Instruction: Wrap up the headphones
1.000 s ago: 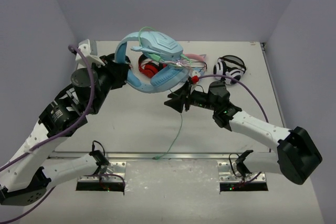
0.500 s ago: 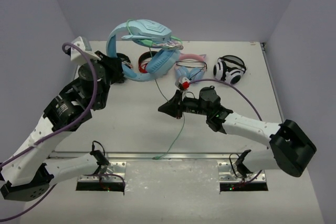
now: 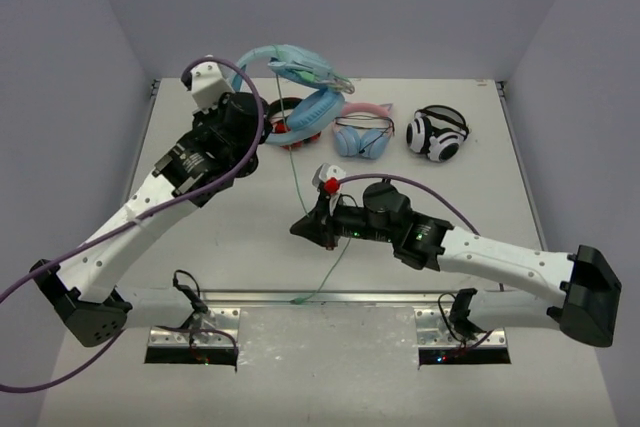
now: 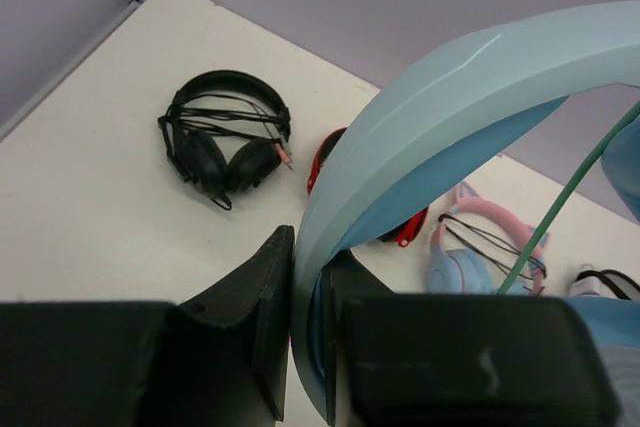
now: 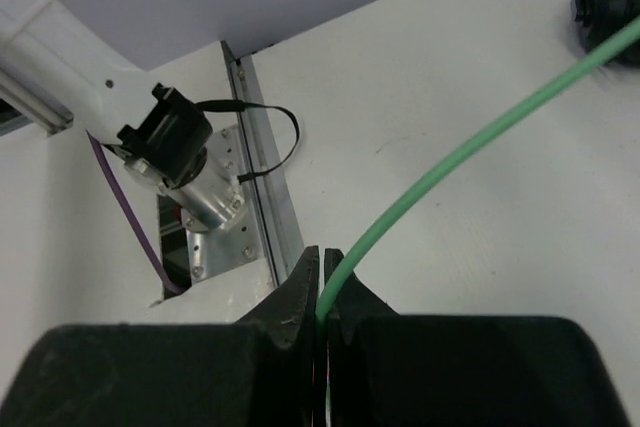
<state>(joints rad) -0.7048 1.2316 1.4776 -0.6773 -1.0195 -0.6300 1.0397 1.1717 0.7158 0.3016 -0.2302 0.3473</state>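
The light-blue headphones [image 3: 300, 72] hang in the air over the back left of the table. My left gripper [image 3: 262, 129] is shut on their smooth blue headband [image 4: 440, 97], which passes between the jaws [image 4: 305, 277]. The pale-green cable [image 3: 296, 172] drops from the cups to the table's front edge. My right gripper [image 3: 298, 227] is shut on this cable high over the table's middle. In the right wrist view the cable [image 5: 450, 167] runs out from between the closed jaws [image 5: 322, 277].
A black pair [image 4: 225, 142], a red pair [image 3: 285, 125], the blue pair with a pink cat-ear band [image 3: 362, 132] and the white-and-black pair [image 3: 437, 132] lie along the back of the table. The left arm's base mount [image 5: 170, 147] sits at the front rail.
My left arm has swung down and toward the back with the headphones, turning them. My right gripper has moved left and nearer along the cable.
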